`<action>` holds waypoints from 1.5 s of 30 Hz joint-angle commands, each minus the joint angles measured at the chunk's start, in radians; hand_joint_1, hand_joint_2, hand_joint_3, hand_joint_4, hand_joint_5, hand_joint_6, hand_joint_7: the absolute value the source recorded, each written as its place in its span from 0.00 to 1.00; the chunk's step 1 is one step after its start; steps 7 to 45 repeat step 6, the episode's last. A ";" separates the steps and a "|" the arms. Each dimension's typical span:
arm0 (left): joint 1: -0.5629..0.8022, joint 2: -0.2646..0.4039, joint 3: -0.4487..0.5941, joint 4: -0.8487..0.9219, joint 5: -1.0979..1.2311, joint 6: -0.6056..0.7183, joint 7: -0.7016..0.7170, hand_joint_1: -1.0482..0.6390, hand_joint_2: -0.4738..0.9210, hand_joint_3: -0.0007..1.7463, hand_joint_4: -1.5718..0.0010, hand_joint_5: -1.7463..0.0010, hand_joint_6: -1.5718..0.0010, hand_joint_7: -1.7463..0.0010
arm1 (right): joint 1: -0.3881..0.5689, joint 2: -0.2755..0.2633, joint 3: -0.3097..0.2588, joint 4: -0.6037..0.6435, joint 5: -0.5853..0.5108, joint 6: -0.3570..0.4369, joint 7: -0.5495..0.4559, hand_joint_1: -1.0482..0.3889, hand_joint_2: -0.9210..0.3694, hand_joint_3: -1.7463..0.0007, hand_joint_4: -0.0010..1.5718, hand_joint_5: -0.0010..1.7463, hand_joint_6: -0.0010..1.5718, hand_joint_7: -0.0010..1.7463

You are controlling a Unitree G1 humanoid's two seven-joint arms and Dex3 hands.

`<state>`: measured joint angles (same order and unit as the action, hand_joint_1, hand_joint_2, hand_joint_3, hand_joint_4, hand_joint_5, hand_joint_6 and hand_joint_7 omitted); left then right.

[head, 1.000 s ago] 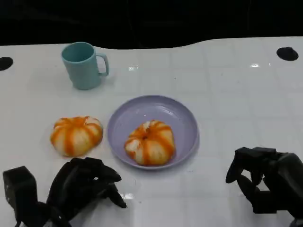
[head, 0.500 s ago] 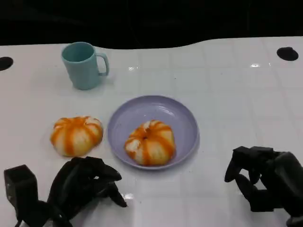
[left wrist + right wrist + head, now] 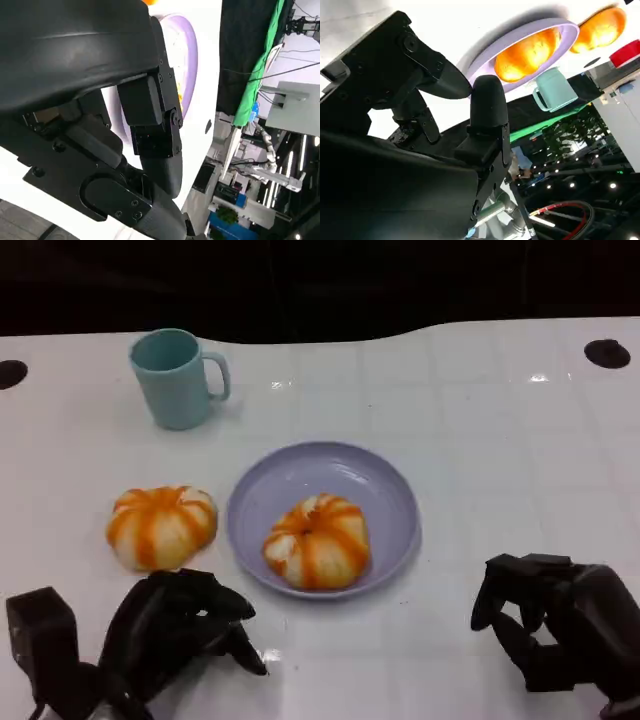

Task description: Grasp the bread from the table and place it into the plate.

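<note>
White counter (image 3: 480, 440), head view looks down on it. Lilac plate (image 3: 375, 480) sits near the middle, a bit toward the near edge. One orange-striped bread (image 3: 317, 541) lies inside the plate, on its near half. Second bread (image 3: 161, 526) lies on the counter just beside the plate's left rim, not touching it as far as I can tell. Teal mug (image 3: 175, 377) stands upright toward the far left corner, handle pointing right, well apart from the plate.

Left robot hand (image 3: 175, 632) at the near edge, left side, just short of the loose bread, fingers curled inward, nothing in them. Right robot hand (image 3: 555, 620) at the near edge, right side, well apart from the plate, fingers bent in and held narrow, also holding nothing.

Right wrist view: plate (image 3: 520, 31) with bread (image 3: 527, 52) in it, second bread (image 3: 600, 29) past the rim, mug (image 3: 552, 90) beyond. Left wrist view: plate rim (image 3: 187, 50) past the black fingers (image 3: 155, 135).

Dark round holes at the far left edge (image 3: 10, 373) and far right edge (image 3: 607, 353) of the counter.
</note>
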<state>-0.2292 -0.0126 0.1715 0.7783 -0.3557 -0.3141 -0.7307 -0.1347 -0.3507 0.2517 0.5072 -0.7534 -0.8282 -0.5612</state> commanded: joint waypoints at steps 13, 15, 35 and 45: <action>-0.006 0.017 0.006 0.001 0.002 -0.004 -0.003 0.00 0.86 0.00 0.00 0.67 0.00 0.89 | 0.007 -0.023 -0.001 -0.004 0.021 -0.011 0.011 0.67 0.49 0.21 0.58 1.00 0.46 0.95; -0.006 0.017 0.006 0.001 0.002 -0.004 -0.003 0.00 0.86 0.00 0.00 0.67 0.00 0.89 | 0.007 -0.023 -0.001 -0.004 0.021 -0.011 0.011 0.67 0.49 0.21 0.58 1.00 0.46 0.95; -0.006 0.017 0.006 0.001 0.002 -0.004 -0.003 0.00 0.86 0.00 0.00 0.67 0.00 0.89 | 0.007 -0.023 -0.001 -0.004 0.021 -0.011 0.011 0.67 0.49 0.21 0.58 1.00 0.46 0.95; -0.006 0.017 0.006 0.001 0.002 -0.004 -0.003 0.00 0.86 0.00 0.00 0.67 0.00 0.89 | 0.007 -0.023 -0.001 -0.004 0.021 -0.011 0.011 0.67 0.49 0.21 0.58 1.00 0.46 0.95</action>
